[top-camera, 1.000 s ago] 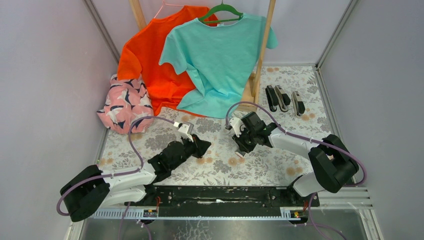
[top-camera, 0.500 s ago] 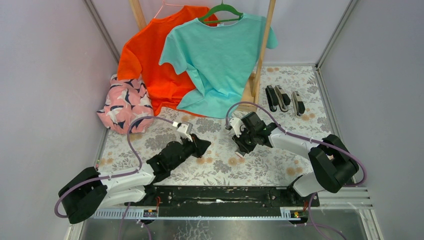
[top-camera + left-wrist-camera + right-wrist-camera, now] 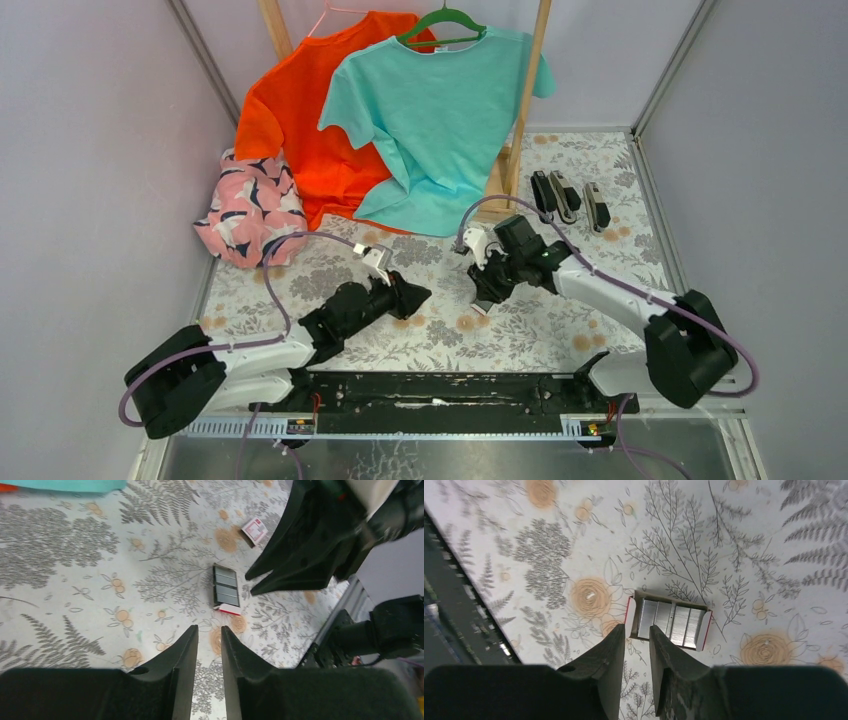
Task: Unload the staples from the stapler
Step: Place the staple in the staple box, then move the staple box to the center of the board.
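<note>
Lying just beyond right tool (image 3: 635, 630): staples (image 3: 669, 619).

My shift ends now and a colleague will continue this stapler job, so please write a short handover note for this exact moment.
Left end effector: slightly open, empty, near the tray.
Right end effector: slightly open, empty, directly over that tray.
Staples: several strips side by side in the open tray.
Staplers: three at the far right of the table, none held.
Done: cannot tell whether any stapler is emptied.
Left: probably fetch a stapler, open it, remove its staples.
</note>
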You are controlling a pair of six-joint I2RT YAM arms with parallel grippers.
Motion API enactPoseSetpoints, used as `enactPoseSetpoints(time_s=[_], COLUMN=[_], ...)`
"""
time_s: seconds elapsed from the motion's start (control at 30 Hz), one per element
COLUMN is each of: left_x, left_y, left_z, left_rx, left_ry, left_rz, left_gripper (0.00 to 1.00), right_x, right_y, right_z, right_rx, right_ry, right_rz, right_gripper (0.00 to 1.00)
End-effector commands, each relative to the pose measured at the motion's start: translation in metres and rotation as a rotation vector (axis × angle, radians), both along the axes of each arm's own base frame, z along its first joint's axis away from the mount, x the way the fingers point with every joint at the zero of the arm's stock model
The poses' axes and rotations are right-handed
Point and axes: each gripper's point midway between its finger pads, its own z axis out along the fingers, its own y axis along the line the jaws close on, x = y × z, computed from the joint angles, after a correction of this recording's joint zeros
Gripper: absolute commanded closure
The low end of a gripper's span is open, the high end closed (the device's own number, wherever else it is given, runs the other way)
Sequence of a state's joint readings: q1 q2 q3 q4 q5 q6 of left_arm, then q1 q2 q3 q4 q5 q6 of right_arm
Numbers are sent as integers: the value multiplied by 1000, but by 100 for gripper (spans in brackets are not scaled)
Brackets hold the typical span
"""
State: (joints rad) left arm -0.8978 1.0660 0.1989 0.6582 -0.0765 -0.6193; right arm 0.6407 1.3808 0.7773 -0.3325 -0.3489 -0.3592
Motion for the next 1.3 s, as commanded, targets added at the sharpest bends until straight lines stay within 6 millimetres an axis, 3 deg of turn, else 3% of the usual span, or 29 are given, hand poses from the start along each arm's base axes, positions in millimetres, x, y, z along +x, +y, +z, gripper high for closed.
enactPoseSetpoints(time_s=[0.0,0.13,0.2,0.27,0.3,0.33,0.53,0.73,0.83,0.93,1.0,1.1,1.27], left_x=[-12,-16,-15,-14,-15,-16,-14,-15,-8,6,8,1,-7], left_y=[-20,-22,-21,-21,-22,-24,-27,-28,-25,-17,-14,-21,-33], left_z=[25,36,42,46,47,48,47,47,37,10,-6,-8,-2], left_rx=[-131,-190,-208,-213,-218,-221,-249,-253,-195,-37,53,40,-37], left_ry=[-41,-69,-88,-111,-121,-125,-74,-55,-24,21,59,82,117], left_rz=[-106,-131,-123,-123,-133,-145,-154,-160,-118,-48,-38,-86,-132], left_gripper=[68,53,38,10,1,0,0,3,6,7,7,8,26], right_x=[-6,-17,-20,-19,-17,-16,-16,-34,-43,-50,-57,-72,-67], right_y=[13,10,11,9,8,7,-1,-5,-4,-6,-11,-23,-31], right_z=[57,82,92,101,106,111,135,151,155,157,149,131,91], right_rx=[190,269,295,312,316,322,370,425,441,434,410,355,278], right_ry=[-24,-37,-77,-115,-128,-132,-161,-163,-159,-176,-210,-312,-399], right_rz=[142,237,265,262,246,232,227,322,389,466,557,789,931], right_gripper=[69,69,69,69,69,69,67,65,65,66,65,62,60])
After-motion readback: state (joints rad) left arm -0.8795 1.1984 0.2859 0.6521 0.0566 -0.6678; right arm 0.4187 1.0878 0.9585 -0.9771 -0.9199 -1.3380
